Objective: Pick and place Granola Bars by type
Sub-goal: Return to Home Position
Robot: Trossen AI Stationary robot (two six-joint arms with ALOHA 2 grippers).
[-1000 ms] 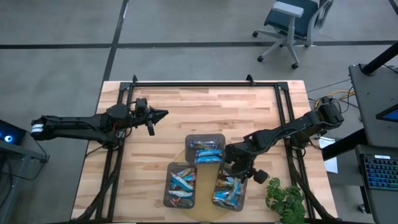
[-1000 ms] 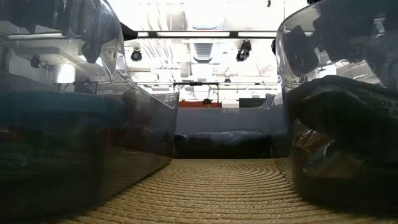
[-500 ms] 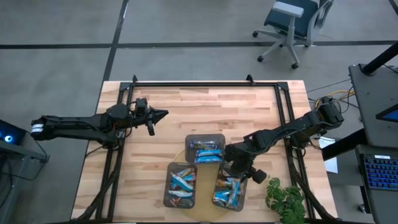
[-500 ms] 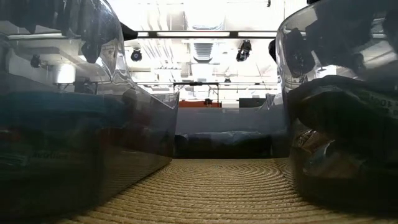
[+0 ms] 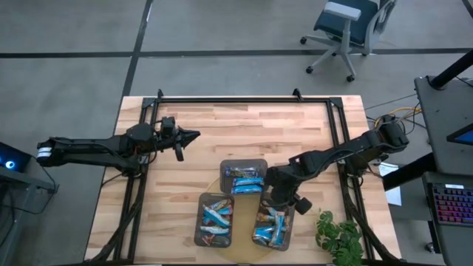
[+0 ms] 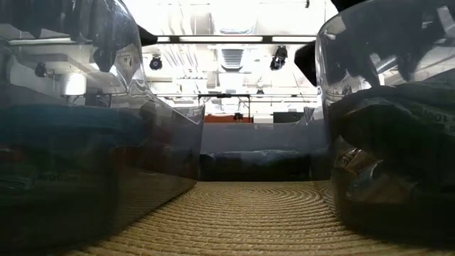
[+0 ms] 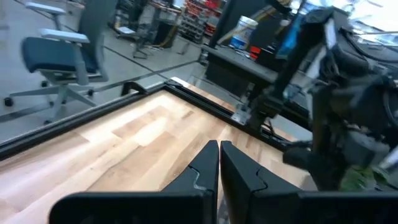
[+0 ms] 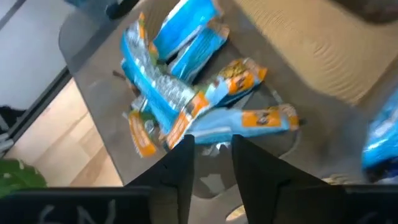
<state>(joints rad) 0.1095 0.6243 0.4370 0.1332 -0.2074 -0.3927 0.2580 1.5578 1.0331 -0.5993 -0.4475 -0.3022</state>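
The Granola Bars [image 5: 244, 179] lie in three dark trays set close together on the bench. Seen from above, the upper tray [image 5: 225, 164] holds bright blue bars lying flat, side by side. The lower left tray [image 5: 198, 236] holds blue and silvery-white ones lying askew. In the lower right tray [image 5: 289, 242], blue bars with orange-yellow ends lie heaped crosswise, overlapping.
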